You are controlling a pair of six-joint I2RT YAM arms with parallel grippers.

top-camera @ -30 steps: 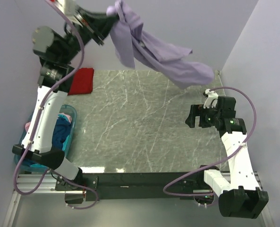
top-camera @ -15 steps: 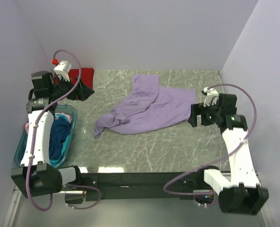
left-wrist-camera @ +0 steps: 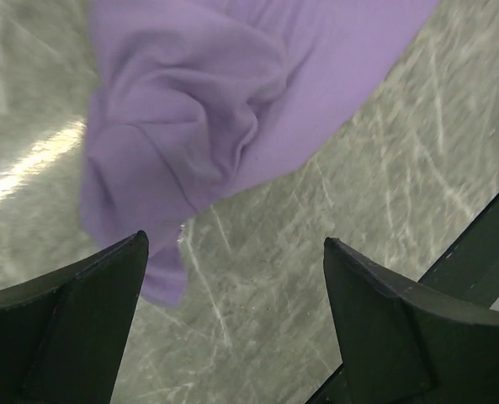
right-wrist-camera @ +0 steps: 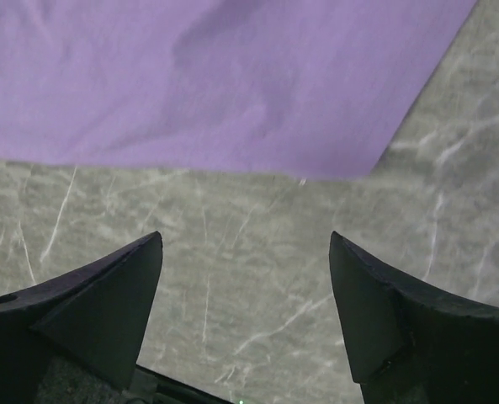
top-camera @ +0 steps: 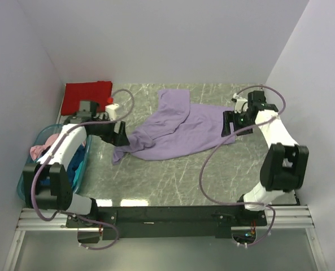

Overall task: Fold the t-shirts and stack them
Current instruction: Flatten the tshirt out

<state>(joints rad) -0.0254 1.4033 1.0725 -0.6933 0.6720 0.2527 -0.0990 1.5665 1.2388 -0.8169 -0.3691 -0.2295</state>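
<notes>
Left end effector, seen from above, hangs with jaws spread wide and empty just beside the bunched left corner of the light purple cloth t-shirt, which lies crumpled and half-spread in the middle of the grey marbled tabletop. The right end effector, equally wide and empty, is at the shirt's right edge. A folded red t-shirt lies in the far left corner. From the left wrist, dark fingers stand apart by a wrinkled purple fold. From the right wrist, the fingers frame bare stone, with a smooth purple hem beyond.
</notes>
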